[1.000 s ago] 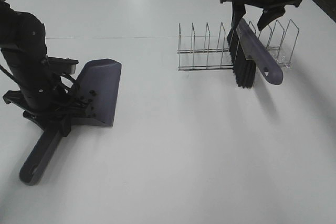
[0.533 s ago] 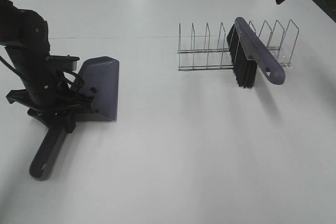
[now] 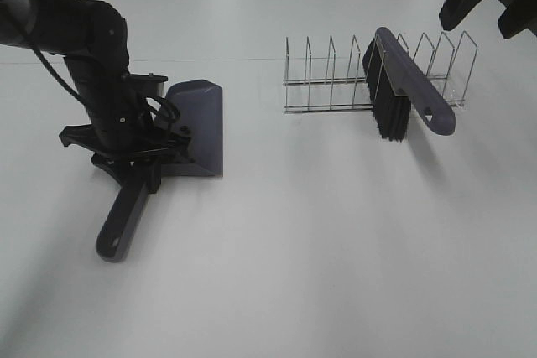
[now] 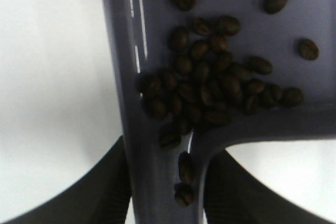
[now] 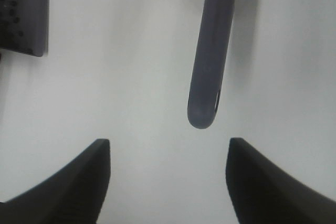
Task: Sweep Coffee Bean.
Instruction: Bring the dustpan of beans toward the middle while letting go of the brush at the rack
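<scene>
The purple-grey dustpan [image 3: 200, 123] lies on the white table at the left. My left gripper [image 3: 138, 172] is shut on its handle [image 3: 119, 225]. In the left wrist view the coffee beans [image 4: 210, 85] lie heaped in the dustpan [image 4: 320, 3] where the handle starts, with my left gripper [image 4: 168, 195] closed around the handle. The brush [image 3: 403, 81] rests in the wire rack [image 3: 327, 81], bristles down. My right gripper [image 3: 488, 7] is open and empty, high up, in front and to the right of the rack. The right wrist view shows the brush handle [image 5: 210, 61] far from my right gripper [image 5: 168, 182].
The wire rack has several upright dividers and stands at the back right of the table [image 3: 319, 241]. A corner of the dustpan [image 5: 23, 14] with a few beans shows in the right wrist view.
My left arm has slid the dustpan to the right. My right gripper has let go of the brush, left it in the rack, and pulled up and away to the front right.
</scene>
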`<action>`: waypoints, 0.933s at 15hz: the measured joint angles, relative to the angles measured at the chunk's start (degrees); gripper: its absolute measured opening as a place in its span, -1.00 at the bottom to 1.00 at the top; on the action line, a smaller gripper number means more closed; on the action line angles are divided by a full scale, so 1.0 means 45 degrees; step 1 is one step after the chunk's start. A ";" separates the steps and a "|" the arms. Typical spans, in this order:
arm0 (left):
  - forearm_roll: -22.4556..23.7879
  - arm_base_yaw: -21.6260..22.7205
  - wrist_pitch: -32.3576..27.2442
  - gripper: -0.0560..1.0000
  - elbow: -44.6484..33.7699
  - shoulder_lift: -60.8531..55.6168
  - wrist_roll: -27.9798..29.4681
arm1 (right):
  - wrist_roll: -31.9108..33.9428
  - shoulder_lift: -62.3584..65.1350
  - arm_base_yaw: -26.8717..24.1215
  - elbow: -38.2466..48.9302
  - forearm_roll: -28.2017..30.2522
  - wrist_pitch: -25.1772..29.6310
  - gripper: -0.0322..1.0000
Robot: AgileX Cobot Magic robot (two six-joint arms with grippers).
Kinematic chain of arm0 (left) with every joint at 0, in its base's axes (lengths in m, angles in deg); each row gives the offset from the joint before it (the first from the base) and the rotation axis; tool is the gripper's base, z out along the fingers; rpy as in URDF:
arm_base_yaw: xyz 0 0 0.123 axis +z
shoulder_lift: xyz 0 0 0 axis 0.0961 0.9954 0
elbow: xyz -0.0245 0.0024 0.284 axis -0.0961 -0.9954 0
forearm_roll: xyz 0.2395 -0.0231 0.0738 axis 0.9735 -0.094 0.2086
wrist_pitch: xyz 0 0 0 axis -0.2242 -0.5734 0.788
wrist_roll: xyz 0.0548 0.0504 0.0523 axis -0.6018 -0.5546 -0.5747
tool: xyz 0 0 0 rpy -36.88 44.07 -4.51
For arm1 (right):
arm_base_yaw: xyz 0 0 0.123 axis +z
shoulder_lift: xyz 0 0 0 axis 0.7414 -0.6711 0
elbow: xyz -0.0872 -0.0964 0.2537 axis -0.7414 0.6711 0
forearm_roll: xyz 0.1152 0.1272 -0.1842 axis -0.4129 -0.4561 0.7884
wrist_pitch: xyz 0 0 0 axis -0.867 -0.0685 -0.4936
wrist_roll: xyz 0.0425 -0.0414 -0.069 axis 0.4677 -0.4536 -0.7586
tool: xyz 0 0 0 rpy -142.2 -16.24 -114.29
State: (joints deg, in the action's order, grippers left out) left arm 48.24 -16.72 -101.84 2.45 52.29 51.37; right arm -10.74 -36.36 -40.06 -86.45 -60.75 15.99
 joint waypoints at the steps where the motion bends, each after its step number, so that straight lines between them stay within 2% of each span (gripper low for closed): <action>1: 0.0064 -0.0178 -0.0013 -0.25 0.0064 0.0064 0.0229 | -0.0064 0.0216 0.0000 0.0013 0.0000 -0.0013 0.20; 6: 0.0051 -0.0267 -0.0064 -0.24 0.0076 0.0115 0.0547 | -0.0076 0.1057 0.0000 0.0013 0.0000 0.0000 0.20; 10: -0.0344 -0.0318 -0.0280 0.33 0.0140 0.0115 0.0547 | -0.0076 0.1592 0.0000 0.0102 -0.0051 0.0000 0.20; 12: -0.0140 -0.0318 -0.0497 0.41 0.0140 -0.0102 0.0547 | -0.0076 0.2012 0.0000 0.0433 -0.0076 -0.0013 0.20; 14: 0.0013 -0.0306 -0.1286 0.43 0.0140 -0.0306 0.0547 | -0.0076 0.2521 0.0000 0.1006 -0.0089 -0.0025 0.20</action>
State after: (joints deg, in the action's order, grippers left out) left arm 48.29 -18.09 -107.63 3.08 50.92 53.84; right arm -11.08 -25.01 -40.06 -81.93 -61.15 15.88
